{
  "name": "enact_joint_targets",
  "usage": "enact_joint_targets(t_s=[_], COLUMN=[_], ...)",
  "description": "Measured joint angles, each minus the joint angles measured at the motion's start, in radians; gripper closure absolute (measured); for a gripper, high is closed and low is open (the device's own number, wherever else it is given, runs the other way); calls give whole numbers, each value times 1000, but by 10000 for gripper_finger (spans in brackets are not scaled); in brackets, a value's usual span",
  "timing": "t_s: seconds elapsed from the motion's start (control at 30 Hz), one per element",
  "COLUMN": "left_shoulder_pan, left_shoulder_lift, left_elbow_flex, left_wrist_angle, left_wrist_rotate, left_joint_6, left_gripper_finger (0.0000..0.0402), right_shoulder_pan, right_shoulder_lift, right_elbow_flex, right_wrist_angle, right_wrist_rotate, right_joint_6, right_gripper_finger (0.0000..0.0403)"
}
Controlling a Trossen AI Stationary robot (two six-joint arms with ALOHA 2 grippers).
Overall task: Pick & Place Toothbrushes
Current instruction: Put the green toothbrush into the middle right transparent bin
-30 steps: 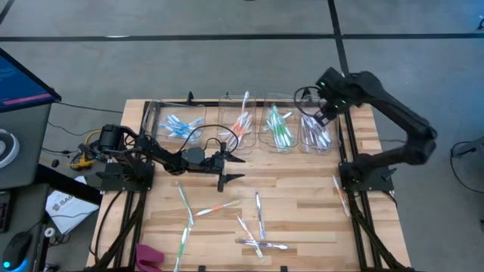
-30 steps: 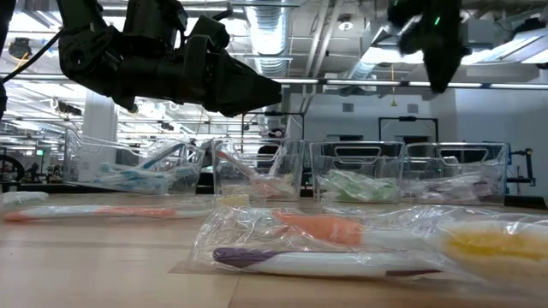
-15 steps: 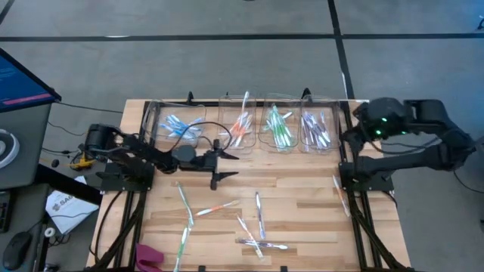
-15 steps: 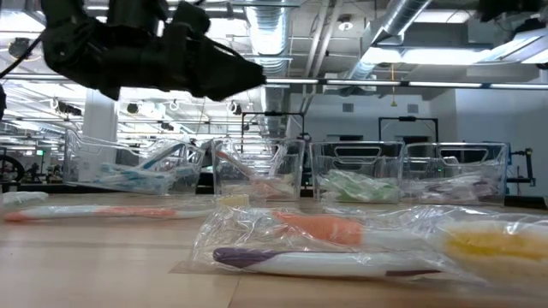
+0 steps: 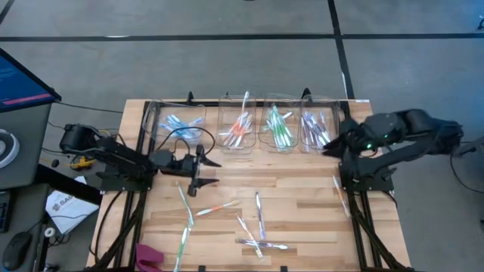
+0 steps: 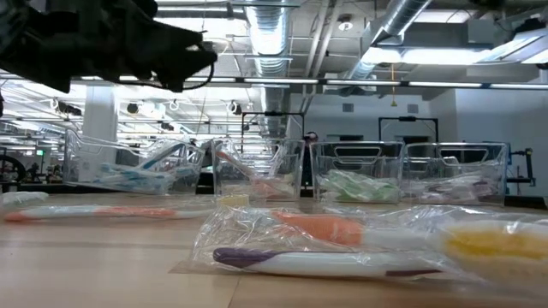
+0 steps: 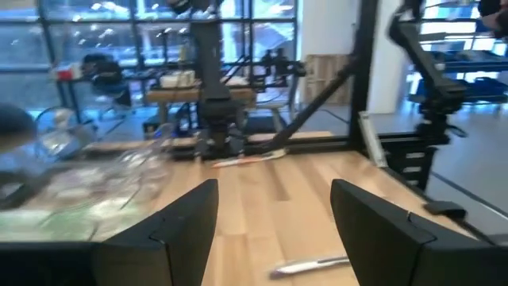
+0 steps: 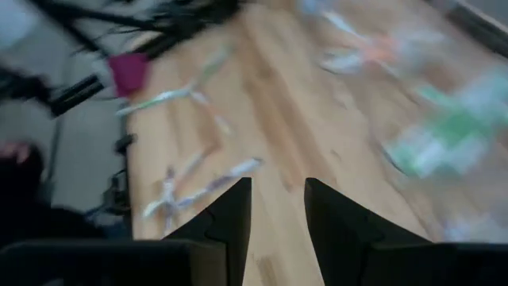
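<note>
Several wrapped toothbrushes [image 5: 249, 227] lie loose on the near middle of the wooden table; two show close in the low view, one purple [image 6: 325, 261] and one orange [image 6: 318, 228]. More toothbrushes fill clear bins along the far edge: blue [image 5: 181, 125], orange [image 5: 240, 127], green [image 5: 278, 128], purple [image 5: 316, 130]. My left gripper [image 5: 212, 172] [image 7: 274, 191] hangs open and level above the table's left part, near the blue bin, with nothing between its fingers. My right gripper [image 5: 327, 149] [image 8: 278, 187] is at the right edge, slanting down over the table, open by a narrow gap and empty.
One toothbrush [image 5: 338, 189] lies by the right arm's base at the table's right edge. A pink object [image 5: 149, 257] sits at the near left corner. The bins' walls [image 6: 308, 167] stand along the far side. Bare wood [image 5: 302, 181] shows between bins and loose brushes.
My right gripper has swung from above the purple bin toward the table's near side, drawn back over its base and turned about. My left gripper has drawn back toward the table's left edge, staying level and open. No toothbrush has moved.
</note>
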Motion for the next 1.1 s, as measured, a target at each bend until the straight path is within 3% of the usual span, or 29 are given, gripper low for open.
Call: enact_joint_targets(t_s=[0.17,0.3,0.5,0.6,0.73,0.97,1.1], left_shoulder_pan=[-46,-63,-65,-65,-65,-66,-67], left_shoulder_lift=[0,0,1,1,1,1,-1], left_elbow_flex=[1,1,-19,-24,-24,-24,-24], left_wrist_angle=[5,4,-1,0,6,-32,-41], left_wrist_rotate=[1,1,5,21,30,7,104], left_joint_6=[42,43,43,43,36,-41,-73], left_gripper_finger=[165,165,165,165,165,165,167], right_shoulder_pan=[127,227,312,325,321,325,326], right_shoulder_lift=[14,117,334,447,556,702,768], right_elbow_flex=[-126,-169,-168,-146,-98,-88,-88], right_wrist_angle=[373,589,822,822,762,715,736], right_wrist_rotate=[-48,-47,85,201,320,319,317], right_joint_6=[-199,-380,-667,-735,-652,-398,-287], right_gripper_finger=[290,290,290,286,277,284,289])
